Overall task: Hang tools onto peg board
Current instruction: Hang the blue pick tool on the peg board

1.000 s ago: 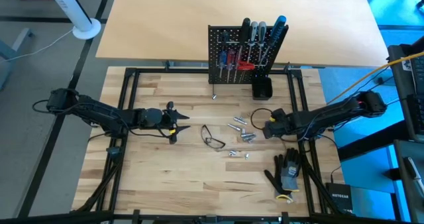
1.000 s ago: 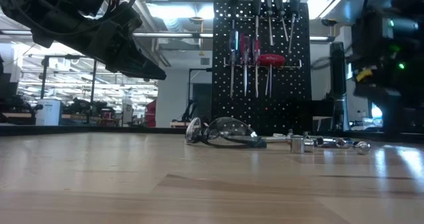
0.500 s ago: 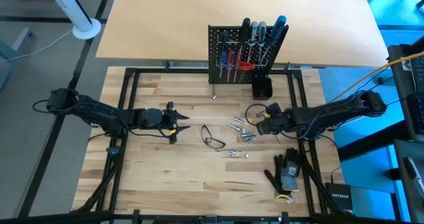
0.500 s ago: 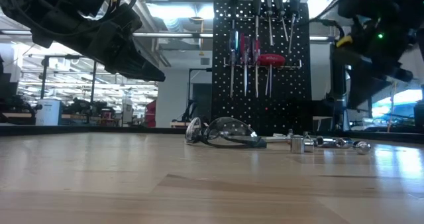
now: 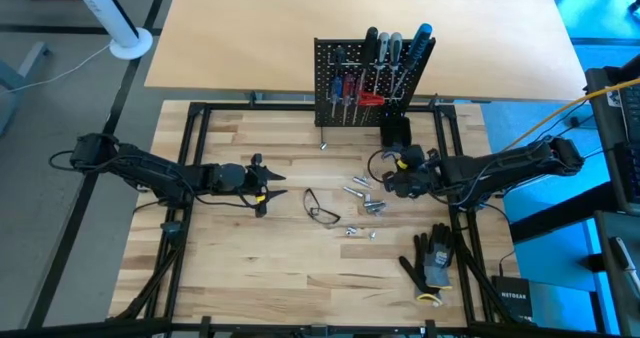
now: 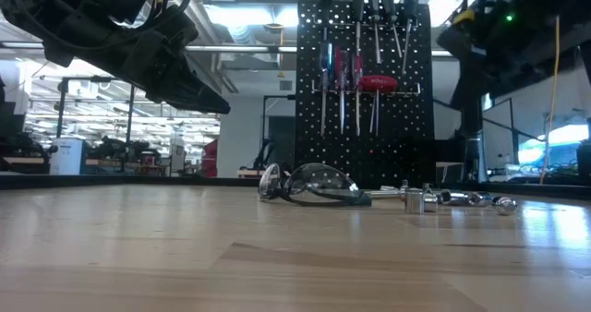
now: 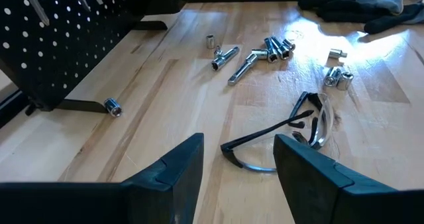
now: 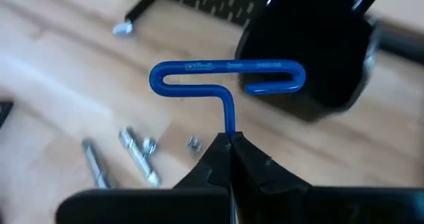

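The black peg board (image 5: 365, 83) stands upright at the table's far edge, with several screwdrivers and red-handled tools hanging on it; it also shows in the low view (image 6: 365, 90). My right gripper (image 5: 390, 178) is shut on a blue T-handle key (image 8: 225, 78), in front of the small black cup (image 8: 311, 58). My left gripper (image 5: 272, 191) hangs open and empty above the table's left half, its fingers on either side of the view of the safety glasses (image 7: 291, 128). My right gripper pinches the key's thin blue shaft (image 8: 229, 121) between its two fingertips (image 8: 215, 154), just below the looped handle. The shaft runs along the fingers, and the handle (image 8: 199, 68) lies crosswise beyond the tips. The key is lifted clear of the table.
Metal sockets and bits (image 5: 365, 203) lie scattered mid-table, and one socket (image 7: 112, 107) lies by the board's foot. Clear safety glasses (image 5: 322, 210) lie left of them. Black gloves (image 5: 432, 258) lie near the right front. The black cup (image 5: 396, 133) stands right of the board's base.
My right gripper has moved up and toward the table's left and far edge, closer to the cup and peg board, carrying the blue key clear of the table.
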